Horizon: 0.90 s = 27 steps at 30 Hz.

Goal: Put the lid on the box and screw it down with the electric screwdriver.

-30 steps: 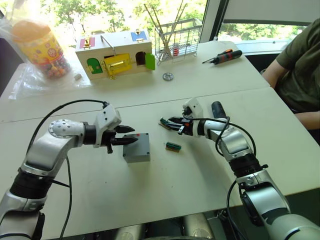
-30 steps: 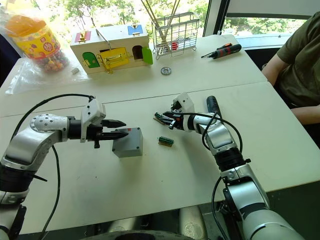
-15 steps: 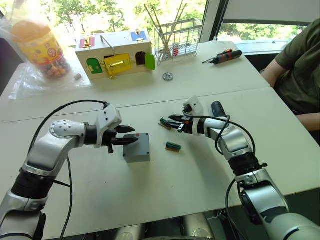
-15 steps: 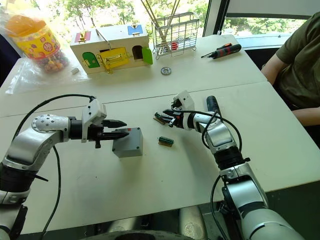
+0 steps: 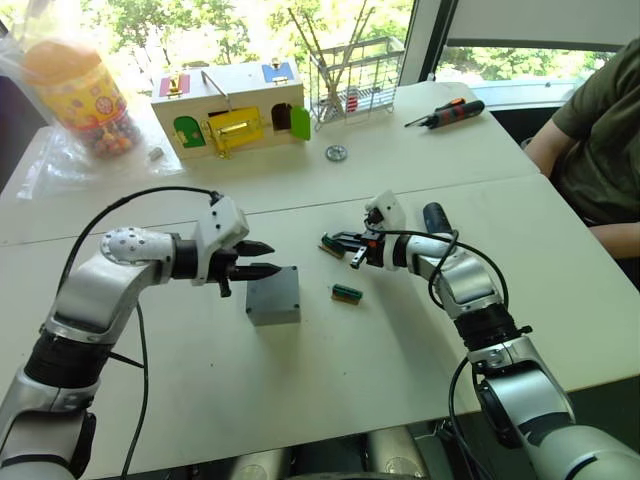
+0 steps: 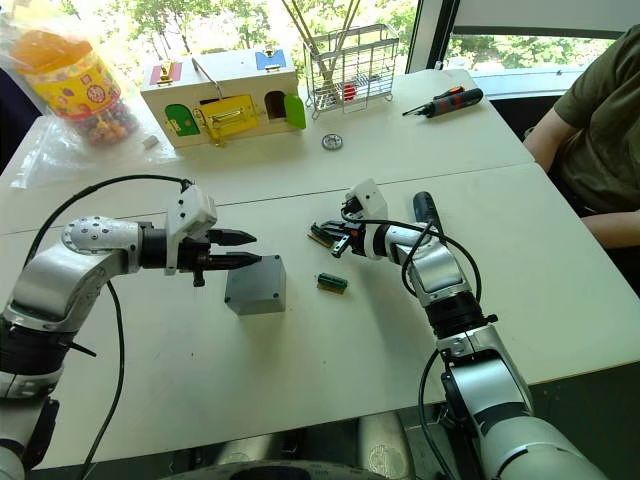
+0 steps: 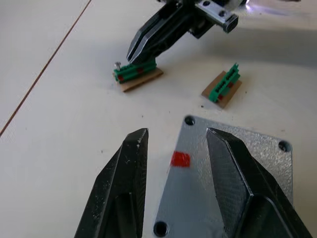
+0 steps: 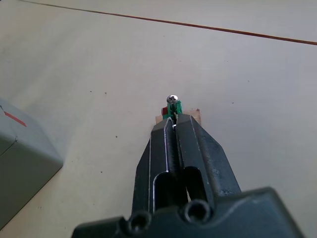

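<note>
Item: small grey square plastic box [image 5: 273,295], grey lid [image 7: 233,186] seated, under my spread left fingers [image 7: 126,183]. Right fingers [image 8: 171,144] pressed together on green screw holder [image 7: 134,73]. Step: fetching screws. Next: dark cylindrical electric screwdriver [image 5: 434,217], behind right fingers.

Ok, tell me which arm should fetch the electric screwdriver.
Right. The electric screwdriver lies just beside the right forearm, well away from the left claw, which hangs open at the box. The right claw must first leave the green connector.
</note>
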Motion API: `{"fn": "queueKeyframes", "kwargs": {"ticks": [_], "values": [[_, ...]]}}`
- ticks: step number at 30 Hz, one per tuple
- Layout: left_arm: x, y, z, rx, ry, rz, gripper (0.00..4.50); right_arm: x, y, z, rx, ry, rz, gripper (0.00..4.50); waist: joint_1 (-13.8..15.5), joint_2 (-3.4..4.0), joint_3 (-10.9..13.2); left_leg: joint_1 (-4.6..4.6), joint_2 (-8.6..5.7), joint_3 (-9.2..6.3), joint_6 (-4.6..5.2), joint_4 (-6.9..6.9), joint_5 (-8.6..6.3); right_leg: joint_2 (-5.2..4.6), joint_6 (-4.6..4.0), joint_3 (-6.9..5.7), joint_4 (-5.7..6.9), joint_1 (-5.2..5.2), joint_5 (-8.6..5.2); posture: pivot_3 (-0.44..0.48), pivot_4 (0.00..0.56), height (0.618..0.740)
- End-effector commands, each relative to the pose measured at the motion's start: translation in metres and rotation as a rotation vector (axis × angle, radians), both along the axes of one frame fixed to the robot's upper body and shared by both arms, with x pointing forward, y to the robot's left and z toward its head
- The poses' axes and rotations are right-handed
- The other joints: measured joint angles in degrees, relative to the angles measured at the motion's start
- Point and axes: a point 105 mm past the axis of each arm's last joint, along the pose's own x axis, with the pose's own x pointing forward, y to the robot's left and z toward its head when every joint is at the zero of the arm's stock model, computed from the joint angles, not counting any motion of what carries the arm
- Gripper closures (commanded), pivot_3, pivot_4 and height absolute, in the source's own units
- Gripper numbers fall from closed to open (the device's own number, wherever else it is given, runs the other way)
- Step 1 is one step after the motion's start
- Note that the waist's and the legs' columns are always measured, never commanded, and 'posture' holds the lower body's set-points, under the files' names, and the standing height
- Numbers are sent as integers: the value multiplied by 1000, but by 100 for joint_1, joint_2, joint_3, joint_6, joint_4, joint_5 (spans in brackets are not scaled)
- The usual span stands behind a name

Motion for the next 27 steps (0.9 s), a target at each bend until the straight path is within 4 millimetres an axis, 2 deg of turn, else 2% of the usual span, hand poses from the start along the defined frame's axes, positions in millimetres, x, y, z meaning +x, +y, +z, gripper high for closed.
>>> {"fn": "queueKeyframes", "kwargs": {"ticks": [1,10,16,19,22,25,27], "values": [[-5,-3,6,-4,-17,-9,2643,0,2,14,33,-33,11,4441,-1,0,0,0,1,0,0,0,0,1,0,0,0,0,0,0,150,740],[-6,7,5,2,-7,16,2643,-4,3,38,73,-82,30,4441,7,0,0,0,0,0,0,1,0,1,0,0,0,0,0,0,150,740],[-10,19,18,-71,10,49,2643,-11,7,58,94,-124,50,4441,8,0,0,0,0,0,0,1,0,0,0,0,0,0,0,0,150,740],[-11,30,20,-92,19,81,2643,-21,12,69,105,-144,85,4441,4,0,0,0,1,0,0,-1,0,-1,0,0,0,-2,0,0,150,740],[-19,43,14,-118,49,123,2643,-44,31,78,125,-150,175,4441,-6,1,0,0,2,-1,0,-3,0,-1,0,1,0,-3,0,0,150,740],[-25,49,6,-153,77,156,2643,-58,42,76,128,-137,220,4441,6,1,0,0,4,-2,0,-6,0,0,0,1,0,-4,0,0,150,740],[-30,52,-6,-188,106,186,2643,-68,51,69,130,-115,249,4441,21,1,0,0,2,-3,0,-3,0,-2,0,1,-1,-1,0,0,150,740]]}}
